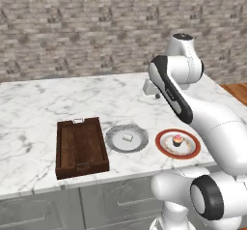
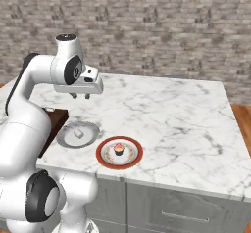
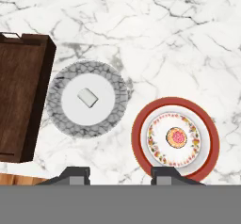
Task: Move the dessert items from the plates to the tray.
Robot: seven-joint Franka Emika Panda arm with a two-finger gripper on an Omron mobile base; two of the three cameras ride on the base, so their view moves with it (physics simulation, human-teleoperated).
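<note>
On the marble counter [image 1: 38,103], at the left, lies the dark brown wooden tray [image 1: 80,147], its floor bare, its long side running away from the counter's front edge. Just beside it to the right, a narrow strip of marble between them, sits the grey plate [image 1: 137,139], and on its pale middle rests the small white marshmallow-like piece [image 1: 127,137], a little off centre. Right of that again, near but not touching, is the white plate with the red-orange rim [image 1: 192,149], close to the counter's front edge; the cupcake [image 1: 177,139] stands upright at its centre, pink frosting over a dark wrapper, and from above in the hand view it shows as a pink and red round top. The gripper [image 2: 80,95] hangs well above the counter, behind the two plates and pointing down, touching nothing; its short dark fingers [image 2: 73,95] are spread wide open, with nothing between them.
</note>
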